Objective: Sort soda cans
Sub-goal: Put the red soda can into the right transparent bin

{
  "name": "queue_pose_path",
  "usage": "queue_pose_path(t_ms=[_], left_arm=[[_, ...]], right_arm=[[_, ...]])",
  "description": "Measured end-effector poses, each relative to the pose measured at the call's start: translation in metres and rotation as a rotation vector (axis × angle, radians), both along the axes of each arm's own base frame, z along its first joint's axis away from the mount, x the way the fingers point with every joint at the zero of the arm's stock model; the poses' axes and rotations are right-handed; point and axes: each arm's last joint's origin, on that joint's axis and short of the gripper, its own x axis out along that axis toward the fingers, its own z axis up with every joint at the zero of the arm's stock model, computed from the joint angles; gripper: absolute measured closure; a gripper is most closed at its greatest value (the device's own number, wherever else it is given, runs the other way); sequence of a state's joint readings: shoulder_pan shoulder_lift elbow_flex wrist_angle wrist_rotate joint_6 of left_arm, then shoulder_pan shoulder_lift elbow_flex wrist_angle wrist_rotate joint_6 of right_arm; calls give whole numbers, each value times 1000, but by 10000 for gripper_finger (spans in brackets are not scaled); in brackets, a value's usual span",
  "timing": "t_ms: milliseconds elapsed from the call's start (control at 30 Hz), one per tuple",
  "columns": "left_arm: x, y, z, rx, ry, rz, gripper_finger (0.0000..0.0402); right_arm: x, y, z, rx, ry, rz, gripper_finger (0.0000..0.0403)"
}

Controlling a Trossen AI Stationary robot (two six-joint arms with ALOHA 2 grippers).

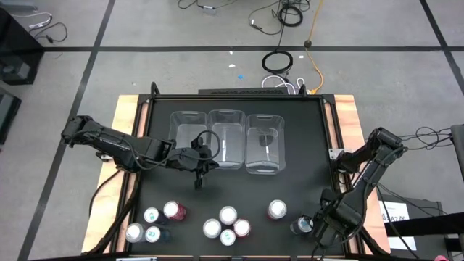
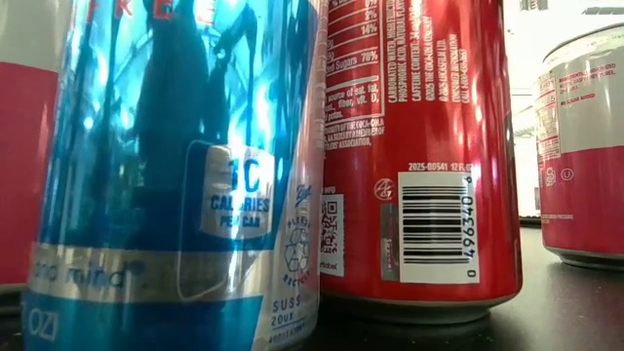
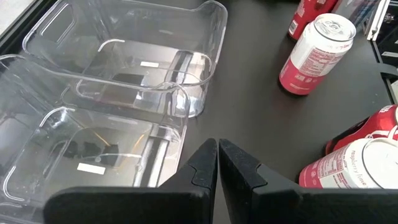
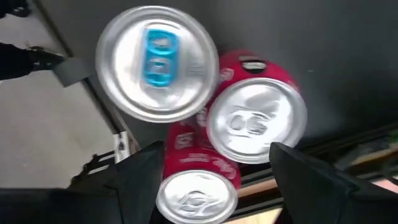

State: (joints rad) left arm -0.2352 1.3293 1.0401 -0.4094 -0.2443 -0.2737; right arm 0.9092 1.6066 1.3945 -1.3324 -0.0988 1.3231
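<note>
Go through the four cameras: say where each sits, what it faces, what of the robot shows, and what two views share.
High: overhead, straight down on the table; both arms, three clear bins, cans along the near edge.
Low: table height, level behind a blue can and a red can; no robot part.
Left wrist: past the shut left tool at two bins and red-and-white cans.
Right wrist: down between the open right tool on can tops.
Shared: high and left wrist both show the bins.

A grey floor [image 1: 109, 29] crossed by dark lines surrounds the black table [image 1: 304, 167], which has wooden edges [image 1: 125, 130]. Loose cables [image 1: 286, 14] and a coiled black cord [image 1: 278, 61] lie on the floor beyond the table. Dark equipment [image 1: 11, 51] stands at the far left.
</note>
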Motion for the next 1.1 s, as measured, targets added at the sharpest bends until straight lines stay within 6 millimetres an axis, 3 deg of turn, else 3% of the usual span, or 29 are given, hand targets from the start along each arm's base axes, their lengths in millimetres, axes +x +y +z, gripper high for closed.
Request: queue_pose_path(t_ms=[267,667,1100], left_arm=[[0,0,0,0,-1,2,375],[0,0,0,-4,-2,7,375],[0,0,0,-2,-2,6,375]], right_arm=[[-1,-3,0,-53,-21,23,122],[-4,-8,-24,-83,-9,10,122],[-3,-5,-15,-43,-25,-46,122]])
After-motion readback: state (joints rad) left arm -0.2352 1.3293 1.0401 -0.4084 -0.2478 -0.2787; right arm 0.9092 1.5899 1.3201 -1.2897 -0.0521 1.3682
